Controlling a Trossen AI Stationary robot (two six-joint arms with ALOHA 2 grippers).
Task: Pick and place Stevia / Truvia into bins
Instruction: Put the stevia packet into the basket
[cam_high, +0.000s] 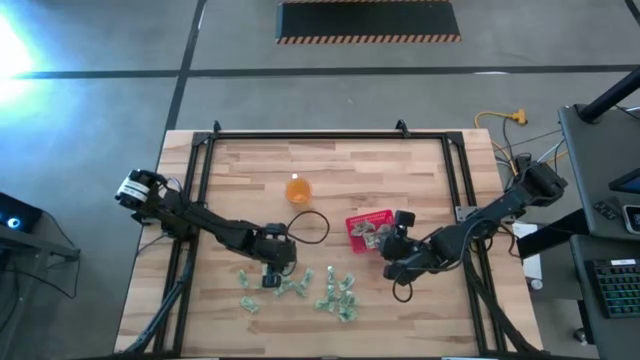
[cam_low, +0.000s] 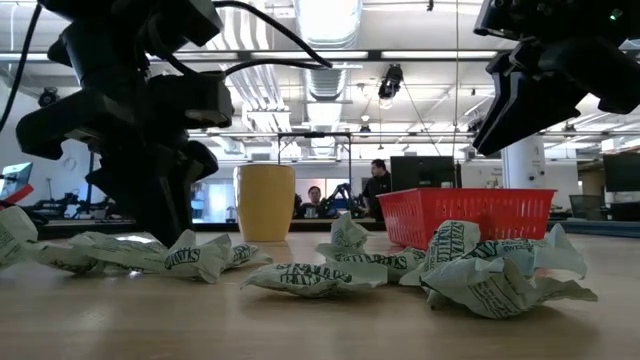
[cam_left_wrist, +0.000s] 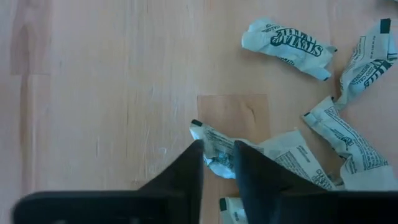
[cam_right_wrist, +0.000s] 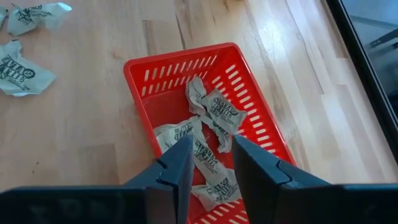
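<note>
Several crumpled green-and-white Stevia packets (cam_high: 335, 292) lie scattered on the wooden table near its near edge, and they fill the foreground of the low view (cam_low: 320, 275). My left gripper (cam_high: 272, 278) is down among them, shut on one packet (cam_left_wrist: 217, 149). The red basket (cam_high: 366, 213) stands right of centre with several packets (cam_right_wrist: 217, 112) lying in it. My right gripper (cam_right_wrist: 212, 158) hovers open above the basket's near side (cam_low: 500, 120) and touches nothing. My left gripper pinches one packet between its two fingers (cam_left_wrist: 193, 165), on the crumpled end (cam_left_wrist: 214, 140) that shows just beyond the fingertips. The fingers come from above, pointing down at the table. The packet still rests on the wood.
A translucent orange cup (cam_high: 298, 189) stands upright on the table beyond the packets, left of the basket (cam_low: 265, 200). A black cable loops in the air from my left gripper. Black frame rails (cam_high: 200, 180) run along the table's left, right and far sides.
</note>
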